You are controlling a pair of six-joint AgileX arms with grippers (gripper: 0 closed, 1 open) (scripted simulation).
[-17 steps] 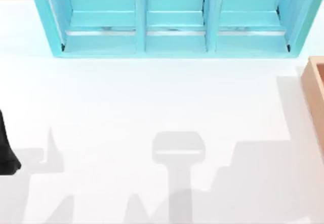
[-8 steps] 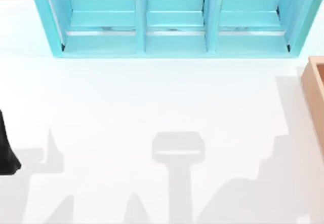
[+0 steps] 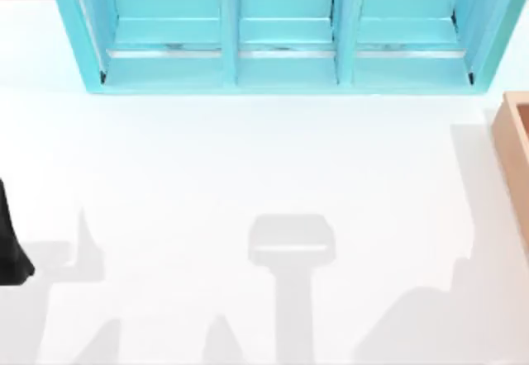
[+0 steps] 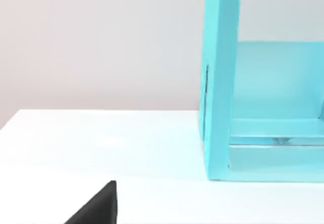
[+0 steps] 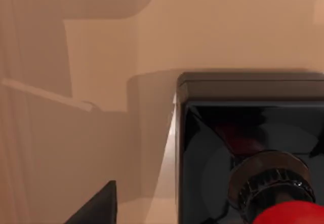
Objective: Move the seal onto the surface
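Note:
The seal point(image 5: 238, 148) is close up in the right wrist view: a glossy black square base with a metal collar and a red knob point(image 5: 291, 215). It stands on a tan wooden floor with tan walls around it. A dark part of my right gripper point(image 5: 96, 206) hangs just above and beside the seal, not touching it. The surface point(image 3: 248, 158) is the white tabletop spread across the top view. My left gripper point(image 3: 8, 249) is parked at the table's left edge, and its dark tip point(image 4: 96, 206) hovers over the white top.
A turquoise shelf unit point(image 3: 281, 35) with three bays stands along the back, and its side wall point(image 4: 220, 82) is in the left wrist view. A tan wooden box point(image 3: 517, 158) sits at the right edge. Arm shadows lie on the front of the table.
The shadow at the table's front right has slid toward the right edge and shrunk. The left arm has not moved.

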